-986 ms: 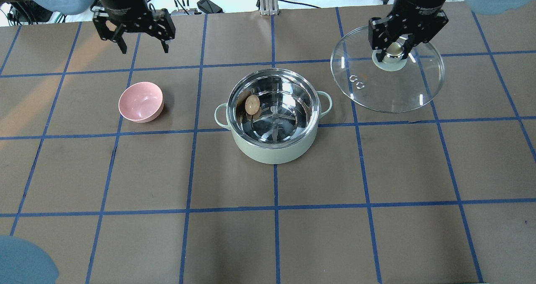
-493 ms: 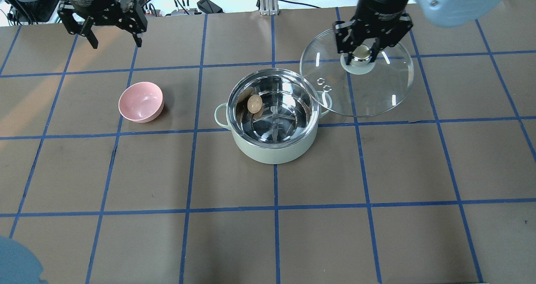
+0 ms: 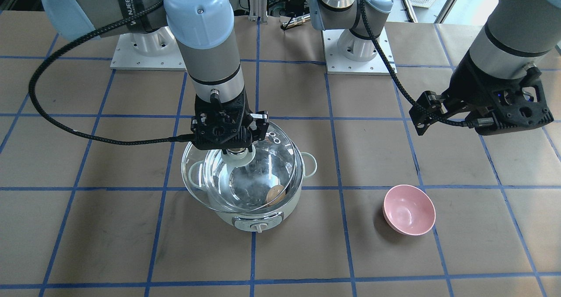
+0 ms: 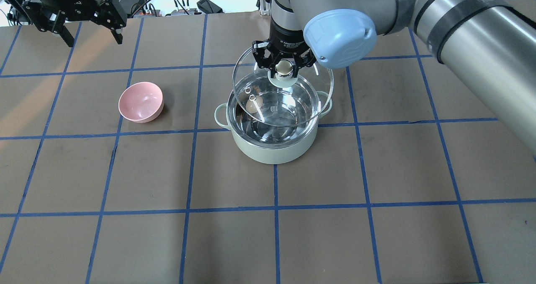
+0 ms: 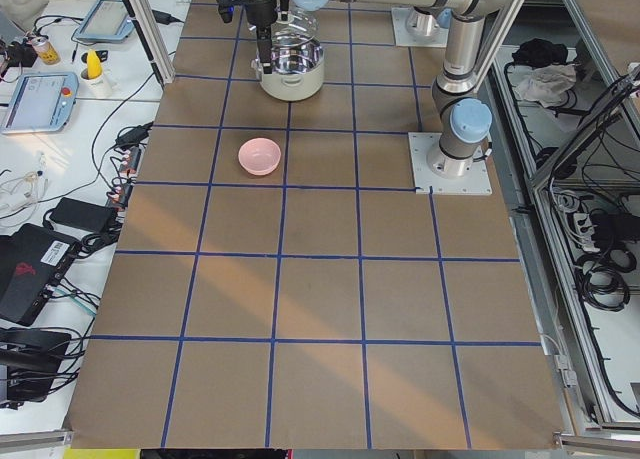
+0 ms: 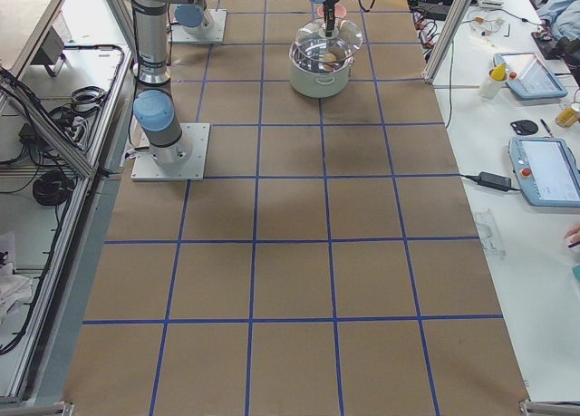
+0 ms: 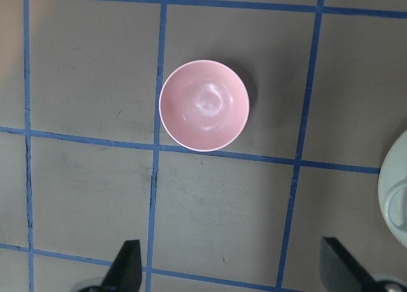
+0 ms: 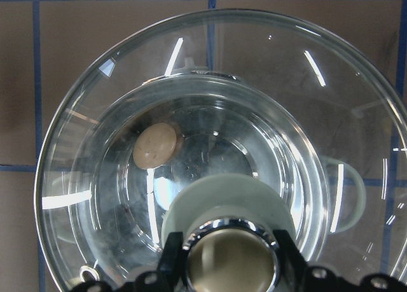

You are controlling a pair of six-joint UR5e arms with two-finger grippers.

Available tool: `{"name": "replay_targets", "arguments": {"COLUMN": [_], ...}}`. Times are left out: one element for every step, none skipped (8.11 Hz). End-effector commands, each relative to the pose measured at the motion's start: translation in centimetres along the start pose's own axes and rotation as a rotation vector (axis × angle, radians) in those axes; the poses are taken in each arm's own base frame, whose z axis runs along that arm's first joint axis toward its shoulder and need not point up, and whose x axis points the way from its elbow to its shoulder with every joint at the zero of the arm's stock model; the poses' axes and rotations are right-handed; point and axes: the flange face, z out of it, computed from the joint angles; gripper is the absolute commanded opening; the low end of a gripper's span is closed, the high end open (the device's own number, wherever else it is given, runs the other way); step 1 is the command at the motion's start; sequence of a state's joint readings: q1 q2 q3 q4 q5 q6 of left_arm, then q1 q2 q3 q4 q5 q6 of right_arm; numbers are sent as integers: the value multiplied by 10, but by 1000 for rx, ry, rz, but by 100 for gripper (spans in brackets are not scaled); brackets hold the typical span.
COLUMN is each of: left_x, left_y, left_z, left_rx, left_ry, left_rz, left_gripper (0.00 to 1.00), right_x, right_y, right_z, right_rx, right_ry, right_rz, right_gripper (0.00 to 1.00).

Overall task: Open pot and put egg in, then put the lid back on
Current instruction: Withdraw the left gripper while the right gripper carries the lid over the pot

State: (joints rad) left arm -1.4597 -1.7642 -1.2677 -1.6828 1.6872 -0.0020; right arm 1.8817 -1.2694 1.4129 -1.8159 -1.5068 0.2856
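Overhead exterior: right gripper [image 4: 284, 69] fingers clamp the lid [image 4: 303, 97] by its knob [image 8: 232, 263] (stiff, likely fragile glass, so the knob is the sensible hold) above the pot [image 4: 272, 152] containing the egg [image 4: 254, 104]; left gripper [image 4: 93, 39] fingers spread, empty.

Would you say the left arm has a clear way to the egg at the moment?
Probably not: the lid, held by the right gripper, hangs over the pot and covers the egg. The open left gripper is far off.

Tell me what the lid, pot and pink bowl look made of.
The lid: clear glass, see-through with bright glints. The pot: mirror-like steel inside, reflections show; pale matte outside, perhaps enamel or plastic. The pink bowl: smooth, opaque, likely plastic or ceramic.
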Motion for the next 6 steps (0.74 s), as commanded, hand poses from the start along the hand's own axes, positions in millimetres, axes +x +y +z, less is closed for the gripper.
{"name": "replay_targets", "arguments": {"left_x": [7, 7, 7, 6, 6, 5], "left_y": [0, 4, 5, 10, 12, 13], "left_z": [1, -2, -4, -8, -11, -12], "left_rx": [-5, -1, 2, 0, 3, 5], "left_ry": [62, 63, 58, 57, 57, 57], "left_rz": [-73, -68, -67, -65, -65, -67], "left_gripper": [100, 100, 100, 100, 100, 100], "right_x": [-13, -16, -15, -16, -16, -17], "right_y": [-2, -3, -4, -4, -5, -5], "right_z": [23, 32, 35, 36, 39, 40], "right_rx": [-43, -56, -62, -60, -60, -60], "right_ry": [-38, -38, -35, -35, -35, -35], "right_rz": [55, 58, 54, 49, 51, 52], "right_gripper": [5, 5, 5, 4, 4, 4]}}
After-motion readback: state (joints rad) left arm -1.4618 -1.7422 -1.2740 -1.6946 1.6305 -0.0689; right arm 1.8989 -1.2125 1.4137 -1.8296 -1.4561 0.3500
